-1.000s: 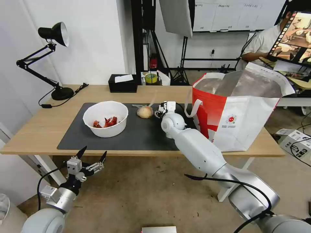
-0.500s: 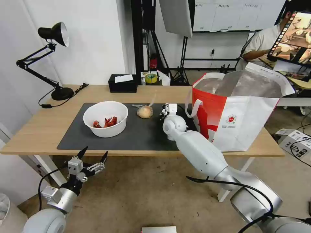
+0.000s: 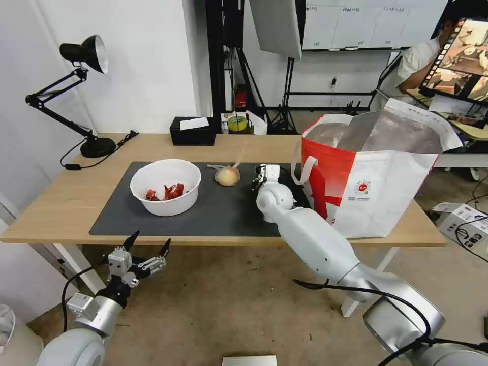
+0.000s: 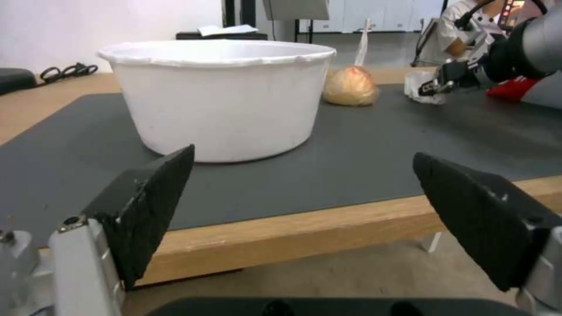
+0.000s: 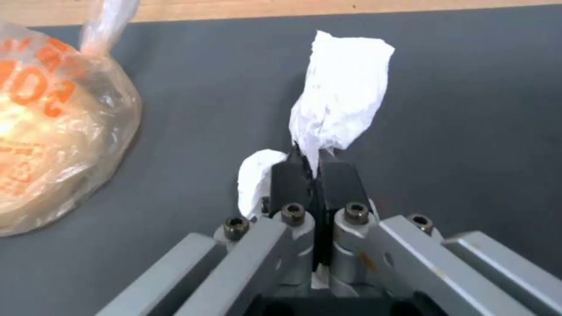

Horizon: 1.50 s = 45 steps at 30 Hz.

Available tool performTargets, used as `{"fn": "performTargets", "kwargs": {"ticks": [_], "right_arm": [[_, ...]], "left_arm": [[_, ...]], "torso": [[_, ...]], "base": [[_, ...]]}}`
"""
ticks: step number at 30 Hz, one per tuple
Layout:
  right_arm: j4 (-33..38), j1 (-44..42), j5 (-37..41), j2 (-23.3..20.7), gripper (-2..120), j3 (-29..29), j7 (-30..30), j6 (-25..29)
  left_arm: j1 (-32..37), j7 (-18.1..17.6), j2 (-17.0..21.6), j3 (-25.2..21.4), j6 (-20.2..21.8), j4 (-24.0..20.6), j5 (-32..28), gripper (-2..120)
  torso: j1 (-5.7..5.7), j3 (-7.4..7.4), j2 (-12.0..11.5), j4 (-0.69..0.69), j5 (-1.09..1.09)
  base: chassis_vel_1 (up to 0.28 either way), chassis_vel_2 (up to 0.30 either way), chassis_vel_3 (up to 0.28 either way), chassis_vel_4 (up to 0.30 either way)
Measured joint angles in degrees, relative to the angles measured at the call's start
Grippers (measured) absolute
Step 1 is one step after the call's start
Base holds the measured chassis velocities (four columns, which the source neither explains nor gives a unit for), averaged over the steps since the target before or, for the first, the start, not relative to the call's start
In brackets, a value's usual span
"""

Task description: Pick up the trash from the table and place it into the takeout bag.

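Where a second ago it was open, right tool (image 5: 315,164) now clenched on tissue (image 5: 340,105), left tool (image 3: 147,246) parked, splayed.

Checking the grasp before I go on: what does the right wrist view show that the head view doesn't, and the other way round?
Right wrist: the right gripper shut on the crumpled white tissue, just above the mat.
Head: the takeout bag standing open beside that arm, the white bowl with red scraps, and the left gripper open below the table edge.
Both: the bagged bun and the dark grey mat.
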Motion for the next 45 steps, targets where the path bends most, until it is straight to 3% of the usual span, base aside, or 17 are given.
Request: {"fn": "performTargets", "kwargs": {"ticks": [19, 30, 45], "right_arm": [[22.0, -8.3, -4.5, -9.8, 0, 3.3, 2.4, 5.4], [28.2, -14.5, -13.3, -10.3, 0, 3.6, -1.5, 12.2], [29.6, -18.7, -18.6, -11.3, 0, 5.5, -9.1, 23.0]], "left_arm": [[-0.1, -0.5, 0.0, 0.0, 0.0, 0.0, -0.1, 100], [0.2, -1.1, -0.1, -0.5, -0.1, 0.1, -0.1, 100], [0.3, -1.1, -0.1, -0.4, -0.1, 0.0, 0.0, 100]], "torso": [[-0.01, 0.0, 0.0, -0.01, 0.0], [0.0, -0.01, 0.0, 0.0, 0.0], [0.0, -0.01, 0.0, -0.01, 0.0]], "base": [[0.0, 0.0, 0.0, 0.0], [0.0, 0.0, 0.0, 0.0], [0.0, 0.0, 0.0, 0.0]]}}
